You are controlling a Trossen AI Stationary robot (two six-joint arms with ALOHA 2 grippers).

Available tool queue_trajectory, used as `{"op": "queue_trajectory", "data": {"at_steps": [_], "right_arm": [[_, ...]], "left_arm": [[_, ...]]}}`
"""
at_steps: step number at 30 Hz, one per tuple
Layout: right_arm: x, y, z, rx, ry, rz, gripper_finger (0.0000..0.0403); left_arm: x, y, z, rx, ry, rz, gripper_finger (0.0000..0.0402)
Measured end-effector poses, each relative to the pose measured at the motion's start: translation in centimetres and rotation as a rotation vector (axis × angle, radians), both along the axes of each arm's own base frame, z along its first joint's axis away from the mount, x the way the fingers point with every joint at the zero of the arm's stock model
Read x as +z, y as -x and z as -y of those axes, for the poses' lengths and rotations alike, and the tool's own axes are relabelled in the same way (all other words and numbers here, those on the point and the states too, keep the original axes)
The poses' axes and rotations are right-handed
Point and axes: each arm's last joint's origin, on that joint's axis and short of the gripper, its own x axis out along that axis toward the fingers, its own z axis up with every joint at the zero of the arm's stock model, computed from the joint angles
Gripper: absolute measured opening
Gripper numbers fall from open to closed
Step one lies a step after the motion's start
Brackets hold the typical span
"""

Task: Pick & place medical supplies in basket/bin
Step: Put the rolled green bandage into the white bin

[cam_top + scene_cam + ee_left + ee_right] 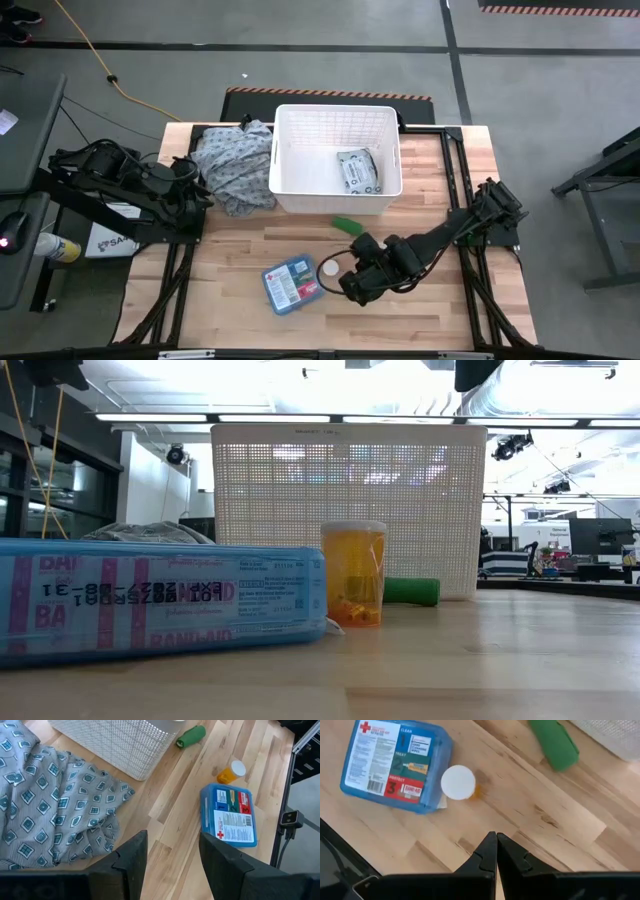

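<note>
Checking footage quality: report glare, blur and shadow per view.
Low view: ceiling lights blow out behind the white slatted plastic basket; the blue flat first-aid box looks soft up close. High view: even light. Right wrist view: the white-capped orange pill bottle casts a faint shadow.

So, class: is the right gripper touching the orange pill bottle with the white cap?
Apart. In the right wrist view the right gripper, shut and empty, has bare wood between its tips and the orange pill bottle.

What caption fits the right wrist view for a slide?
Shut right gripper above the table, facing orange pill bottle, blue first-aid box, green roll.
</note>
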Motion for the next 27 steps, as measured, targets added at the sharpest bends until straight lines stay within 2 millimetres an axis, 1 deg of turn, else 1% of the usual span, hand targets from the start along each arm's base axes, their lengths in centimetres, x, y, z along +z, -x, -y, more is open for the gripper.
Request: {"op": "queue_trajectory", "data": {"at_steps": [3,11,19,22,27], "right_arm": [[0.0,0.0,0.0,0.003,0.004,-0.002,0.0000],[-0.2,0.3,0.9,-0.027,0.042,-0.069,0.0000],[-0.2,0.0,1.5,-0.041,0.047,-0.072,0.0005],[-0.2,0.0,1.5,-0.042,0.045,-0.073,0.0029],[-0.2,0.0,1.6,-0.044,0.053,-0.069,0.0094]], "left_arm": [[0.0,0.0,0.0,0.002,-0.002,0.001,0.0211],[0.0,0.0,-0.1,0.012,-0.014,0.004,0.0211],[0.0,0.0,-0.1,0.021,-0.007,0.006,0.0211],[0.0,0.0,-0.1,0.021,-0.007,0.006,0.0211],[0.0,0.0,-0.1,0.021,-0.006,0.008,0.0211]]}}
